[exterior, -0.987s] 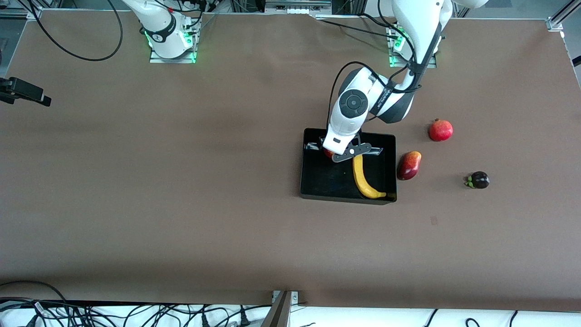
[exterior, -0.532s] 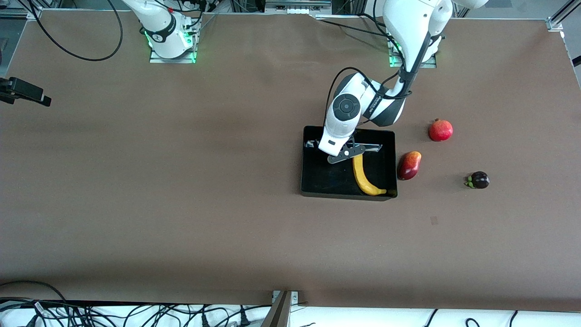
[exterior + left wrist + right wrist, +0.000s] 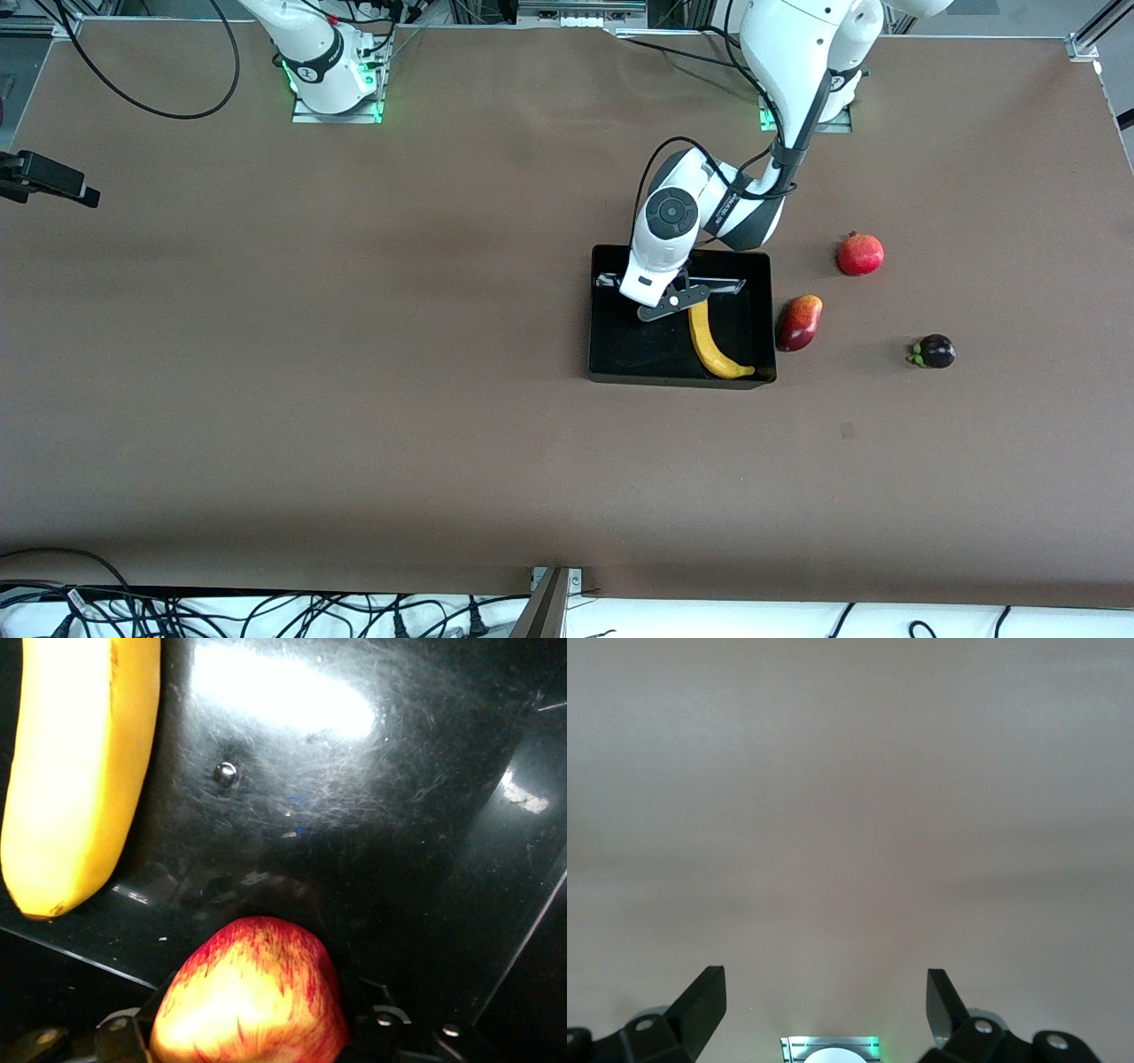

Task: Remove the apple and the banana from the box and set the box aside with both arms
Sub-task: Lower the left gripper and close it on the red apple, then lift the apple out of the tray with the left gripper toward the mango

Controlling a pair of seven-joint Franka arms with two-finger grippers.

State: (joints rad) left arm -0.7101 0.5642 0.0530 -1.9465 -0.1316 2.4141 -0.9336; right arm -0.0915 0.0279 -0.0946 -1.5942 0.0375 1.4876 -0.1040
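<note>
Front view: left gripper [image 3: 666, 306] is low inside the black box [image 3: 592, 310] at the edge toward the robot bases, the banana [image 3: 704, 341] lies in the box just beside it, the box sits on the table [image 3: 354, 399] toward the left arm's end, and the mango [image 3: 799, 322], pomegranate [image 3: 860, 254] and a dark purple fruit [image 3: 935, 352] lie on the table outside the box. Left wrist view: the apple [image 3: 252, 992] sits right at the gripper over the box floor, apart from the banana tip; cannot tell if it is pinched or loose. Right wrist view: right gripper [image 3: 824, 983] waits over bare table, fingers [image 3: 704, 997] spread wide, holding nothing.
</note>
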